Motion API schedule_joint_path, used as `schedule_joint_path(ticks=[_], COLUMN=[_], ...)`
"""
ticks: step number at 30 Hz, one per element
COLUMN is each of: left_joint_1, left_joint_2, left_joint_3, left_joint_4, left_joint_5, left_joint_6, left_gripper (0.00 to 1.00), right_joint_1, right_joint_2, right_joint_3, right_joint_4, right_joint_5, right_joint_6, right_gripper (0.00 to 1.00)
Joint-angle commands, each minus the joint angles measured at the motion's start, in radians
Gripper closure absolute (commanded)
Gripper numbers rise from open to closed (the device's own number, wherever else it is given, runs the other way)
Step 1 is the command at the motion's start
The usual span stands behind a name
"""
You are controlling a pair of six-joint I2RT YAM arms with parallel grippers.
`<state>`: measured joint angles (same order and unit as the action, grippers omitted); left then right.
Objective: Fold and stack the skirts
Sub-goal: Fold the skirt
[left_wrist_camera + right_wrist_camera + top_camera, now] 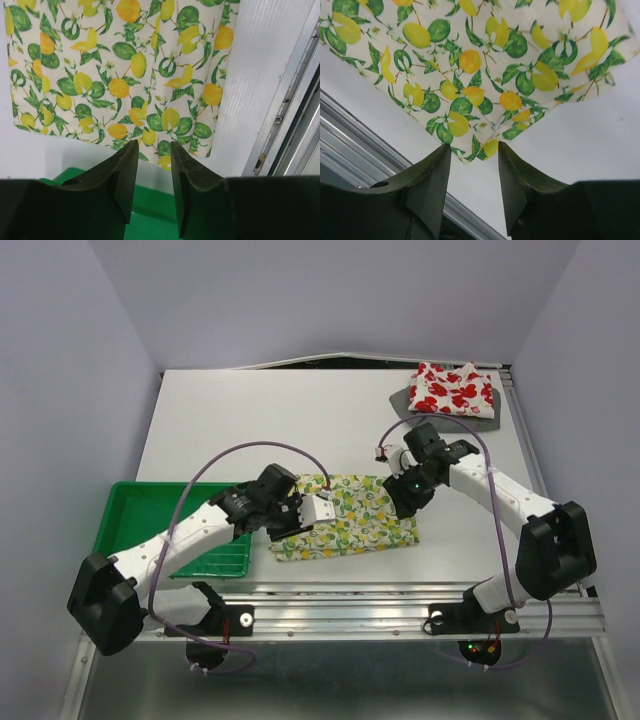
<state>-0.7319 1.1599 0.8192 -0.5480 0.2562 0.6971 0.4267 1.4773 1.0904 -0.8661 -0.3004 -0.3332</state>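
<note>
At the left gripper (pixel 152 145) we see both fingers apart with bare gap between them: jaws parted, holding nothing. Tips sit at the left edge of the lemon skirt (pixel 115 75); we can't tell whether they touch the cloth. Green tray (pixel 140 515) shows just under and behind those fingers.

Right gripper (pixel 474 147): same story, fingers spread, nothing clamped. One corner of the lemon skirt points straight into the gap, just ahead of the tips. Contact not clear to us.

Outward: the lemon skirt lies flat on the white table (pixel 250 420), a rough rectangle at near centre, both arms reaching in from either side. Its left edge is just beside the tray, its near edge close to the metal rail (pixel 400 605).

Far right corner, well apart: the red-print skirt (pixel 452 388) sits folded on top of the grey skirt (pixel 402 400), with grey showing at the left and near edges.
</note>
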Motion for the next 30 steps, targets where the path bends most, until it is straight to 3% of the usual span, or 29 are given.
schedule_joint_path(ticks=[1,7,10,20,30], left_joint_1=[-0.118,-0.339,-0.403,-0.480,-0.494], left_joint_2=[-0.002,0.138,0.227,0.527,0.612], left_joint_3=[0.000,0.052,0.104,0.322,0.374], left_joint_4=[0.120,0.258,0.332,0.408,0.405], left_joint_5=[-0.122,-0.236,-0.275,-0.210,-0.097], left_joint_6=[-0.022,-0.087,-0.091,-0.120,-0.114], left_gripper=[0.56,0.58,0.58,0.60,0.59], right_joint_1=[-0.019,-0.278,-0.367,-0.367,-0.367], right_joint_2=[-0.025,0.053,0.122,0.368,0.434], right_joint_3=[-0.003,0.074,0.112,0.124,0.091], right_joint_4=[-0.056,-0.103,-0.139,-0.160,-0.123], right_joint_5=[0.043,-0.046,-0.085,-0.206,-0.223], right_joint_6=[0.104,0.160,0.172,0.154,0.166], right_gripper=[0.50,0.50,0.58,0.64,0.67])
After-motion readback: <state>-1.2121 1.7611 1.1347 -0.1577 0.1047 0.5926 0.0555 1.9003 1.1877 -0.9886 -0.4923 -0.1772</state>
